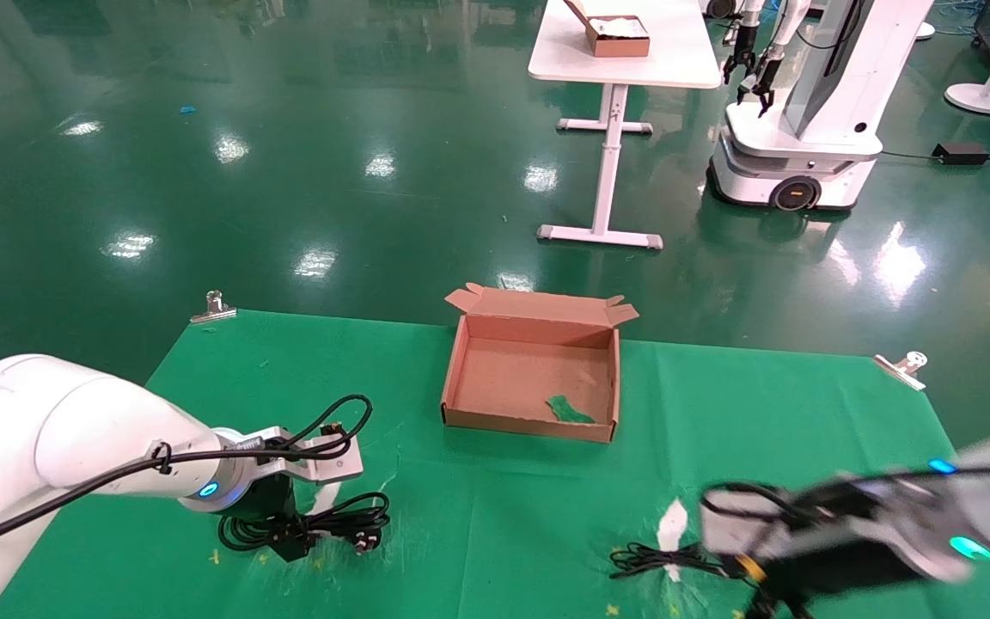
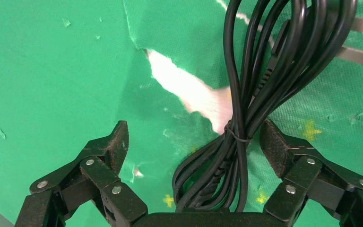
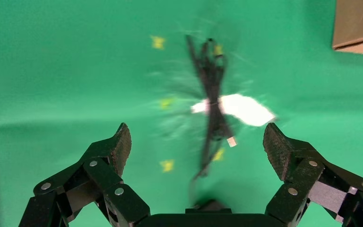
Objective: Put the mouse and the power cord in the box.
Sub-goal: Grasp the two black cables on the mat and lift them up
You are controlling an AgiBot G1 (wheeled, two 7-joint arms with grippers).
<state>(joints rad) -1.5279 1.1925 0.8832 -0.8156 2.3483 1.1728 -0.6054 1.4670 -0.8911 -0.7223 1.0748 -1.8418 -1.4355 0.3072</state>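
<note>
Slippage is the risk — the thick black power cord (image 2: 246, 94) in bundled loops could spill if the left gripper (image 2: 196, 146) pinches only outer strands. Its fingers (image 2: 116, 142) are spread around the bundle, low over the green table (image 1: 546, 516). The right gripper (image 3: 196, 146), fingers wide, hovers over a thin black cable bundle (image 3: 212, 101). The shallow brown cardboard box (image 1: 456, 361) sits beyond, unfilled.

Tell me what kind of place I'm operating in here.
Probably a robotics lab or test hall: a glossy green floor, another wheeled robot beside a white table, and a clamped green cloth as the work surface.
</note>
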